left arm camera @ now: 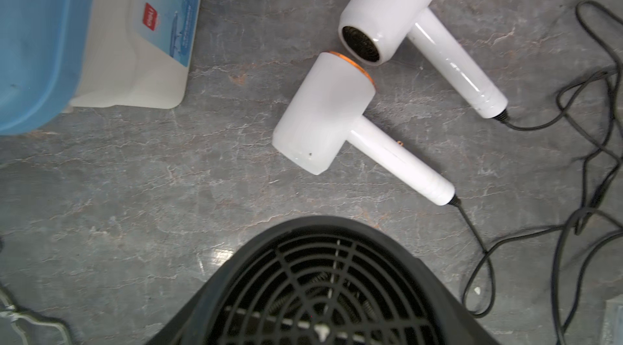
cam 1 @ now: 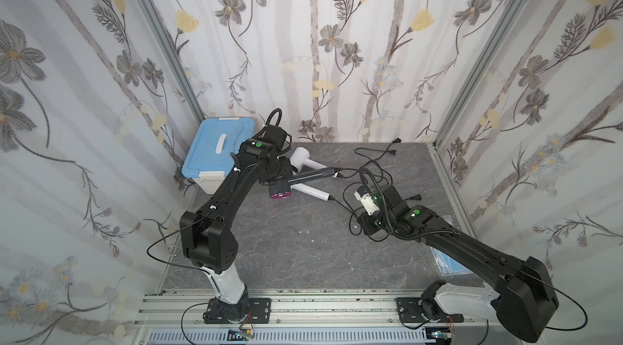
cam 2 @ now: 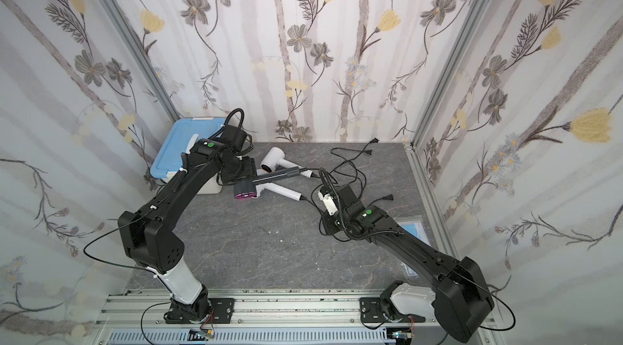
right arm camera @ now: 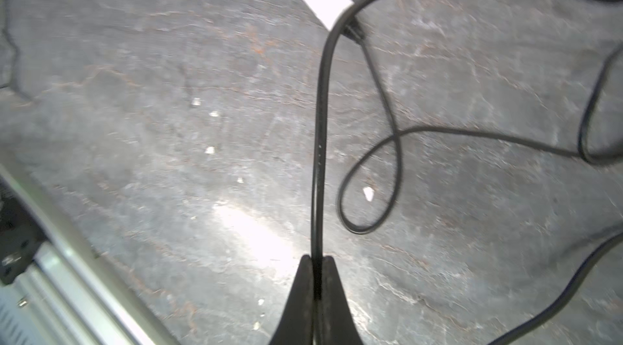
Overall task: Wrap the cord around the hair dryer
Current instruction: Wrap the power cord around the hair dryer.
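Right end effector (right arm camera: 317,260) pinches the cord (right arm camera: 320,117); left end effector (cam 1: 273,181) clasps the black hair dryer (cam 1: 303,177), handle pointing toward the right one.

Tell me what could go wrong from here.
1. The right pincer is shut on one cord within a tangle; it may not belong to the lifted black dryer.
2. Pulling could drag the white dryers, whose cords lie looped beside it.
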`<state>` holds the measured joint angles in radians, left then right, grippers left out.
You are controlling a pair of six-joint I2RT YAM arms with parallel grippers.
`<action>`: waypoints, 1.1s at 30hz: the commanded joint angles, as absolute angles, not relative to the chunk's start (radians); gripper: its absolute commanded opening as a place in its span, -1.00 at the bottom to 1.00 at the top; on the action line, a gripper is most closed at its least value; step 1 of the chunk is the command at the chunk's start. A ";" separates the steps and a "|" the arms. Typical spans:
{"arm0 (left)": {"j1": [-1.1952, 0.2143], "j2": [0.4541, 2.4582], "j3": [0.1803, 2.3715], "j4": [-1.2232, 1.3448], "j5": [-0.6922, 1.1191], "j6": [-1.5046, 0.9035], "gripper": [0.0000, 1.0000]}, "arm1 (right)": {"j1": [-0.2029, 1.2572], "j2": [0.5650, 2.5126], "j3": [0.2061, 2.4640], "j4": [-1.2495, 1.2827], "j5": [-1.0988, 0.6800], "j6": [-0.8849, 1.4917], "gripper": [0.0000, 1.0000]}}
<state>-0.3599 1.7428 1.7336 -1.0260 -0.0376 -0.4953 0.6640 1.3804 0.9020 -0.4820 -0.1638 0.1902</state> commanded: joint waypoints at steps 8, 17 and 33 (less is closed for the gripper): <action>-0.422 1.866 1.732 -0.942 -0.206 -0.512 -1.00 | 0.808 1.397 1.177 -0.681 -0.163 0.018 -1.00; -0.438 1.800 1.591 -0.907 -0.226 -0.334 -1.00 | 0.782 1.427 1.289 -0.779 0.124 -0.097 -1.00; -0.486 1.632 1.356 -0.807 0.270 -0.122 -1.00 | 0.592 1.539 1.392 -0.534 0.072 -0.252 -1.00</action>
<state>-0.4805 1.6569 1.3731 -0.8574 0.1223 -0.1593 0.6140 1.5253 1.3960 -0.6487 0.1009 -0.2169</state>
